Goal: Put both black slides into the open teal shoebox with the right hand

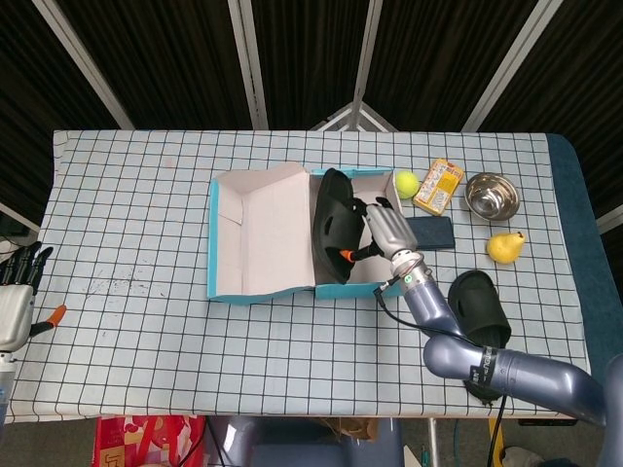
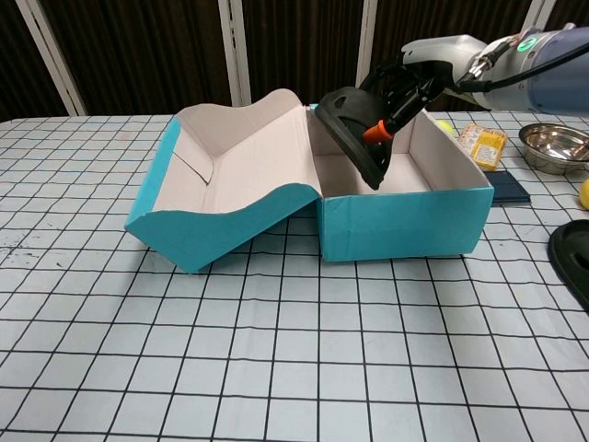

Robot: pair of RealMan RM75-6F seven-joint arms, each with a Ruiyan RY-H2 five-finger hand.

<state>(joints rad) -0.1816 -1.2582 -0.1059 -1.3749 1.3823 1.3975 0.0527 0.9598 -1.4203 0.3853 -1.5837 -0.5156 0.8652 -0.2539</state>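
Two black slides: one (image 1: 331, 229) held over the box by the right hand (image 1: 387, 231), the other (image 1: 479, 309) lying on the surface (image 1: 136, 214). One open teal shoebox (image 1: 292, 233). One tennis ball (image 1: 407, 184), one yellow snack packet (image 1: 439, 186), one steel bowl (image 1: 492, 196), one yellow pear (image 1: 505, 247), one dark flat case (image 1: 429, 233). Two robot hands, the left (image 1: 18, 292) at the edge of the head view.
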